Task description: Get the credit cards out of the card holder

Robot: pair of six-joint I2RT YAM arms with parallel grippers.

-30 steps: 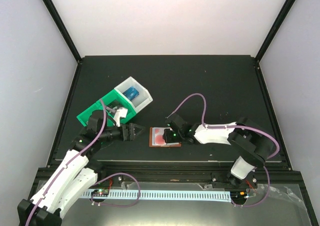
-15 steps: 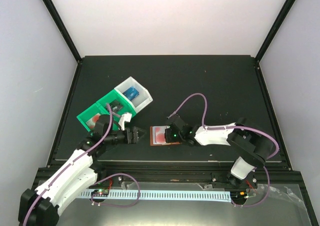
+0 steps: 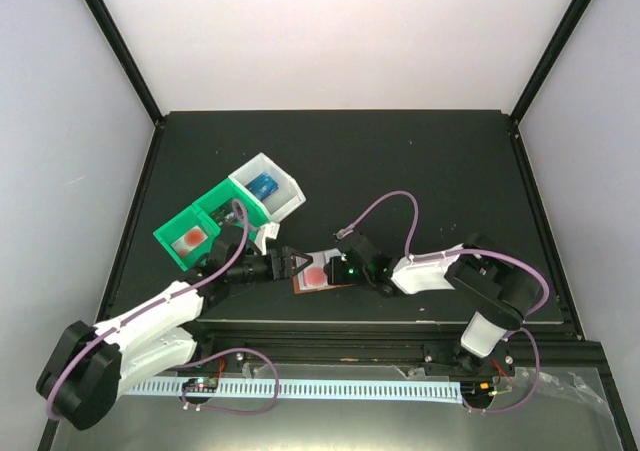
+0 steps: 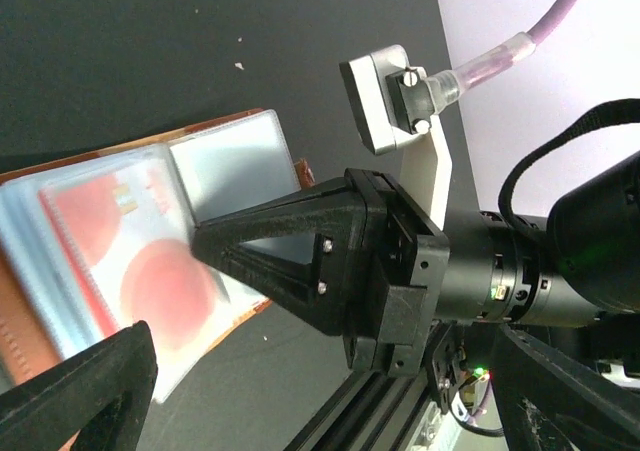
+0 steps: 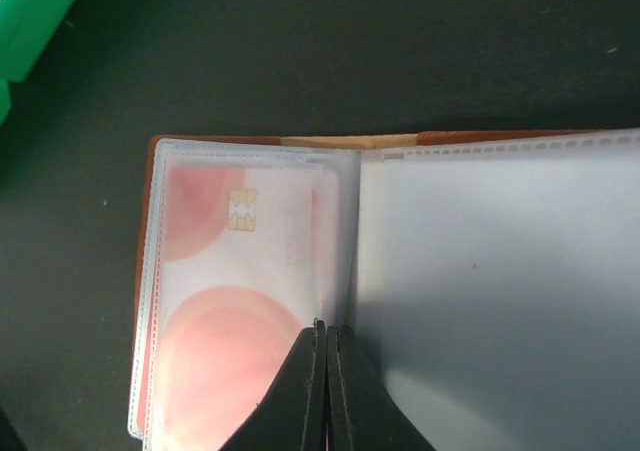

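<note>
The brown card holder (image 3: 312,275) lies open near the table's front edge. Its left clear pocket holds a white credit card with red circles and a chip (image 5: 235,291); the right pocket (image 5: 500,291) looks empty. My right gripper (image 5: 326,333) is shut, its tips resting on the holder's middle fold; I cannot tell whether a pocket leaf is pinched. My left gripper (image 4: 320,391) is open just left of the holder, facing the right gripper (image 4: 290,251). A blue card (image 3: 263,184) and a red card (image 3: 190,239) lie in the bin.
The green-and-white bin (image 3: 215,203) stands behind and left of the holder, close to the left arm; its green corner (image 5: 30,11) shows in the right wrist view. A black rail (image 3: 330,323) runs along the table's front edge just below the holder.
My left arm has swung right, from the bin to the holder's left edge. The right gripper has closed on the fold. The holder has shifted and tilted slightly left.
</note>
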